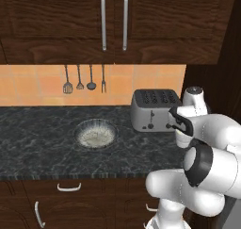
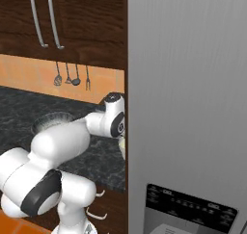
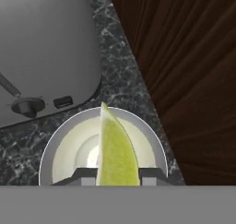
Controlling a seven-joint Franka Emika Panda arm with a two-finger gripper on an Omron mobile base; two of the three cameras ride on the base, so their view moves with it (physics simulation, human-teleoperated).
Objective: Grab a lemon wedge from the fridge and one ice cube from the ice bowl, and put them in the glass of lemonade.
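Hand view puts the lemon wedge (image 3: pixel 115 149) below centre for me, upright between the 2 finger tips of the pincer (image 3: pixel 117 174), its point toward 12 o'clock. I see the tips sitting close on either side of the wedge at its lower end, but I cannot tell whether they pinch it or have just let go. Directly beneath the wedge lies the round rim of the glass (image 3: pixel 60 142), pale liquid inside. At 10 o'clock from the glass stands the toaster (image 3: pixel 46 52), its lever knob facing the glass. Dark marbled desk (image 3: pixel 113 48) runs between the toaster and a brown wood wall (image 3: pixel 184 80) at 2 o'clock.

From the left base view, I see the arm (image 1: pixel 207 162) bent over the right end of the desk, at 4 o'clock from the toaster (image 1: pixel 153 110). At 9 o'clock from the toaster, well apart, the ice bowl (image 1: pixel 95 133) sits on the desk (image 1: pixel 37 138). 4 utensils (image 1: pixel 84 79) hang on the orange tile above.

From the right base view, the fridge (image 2: pixel 188 108) takes up the right half, its black dispenser panel (image 2: pixel 190 209) at 5 o'clock. The arm reaches toward the fridge's left edge, where a sliver of the glass (image 2: pixel 122 144) peeks out below the wrist.
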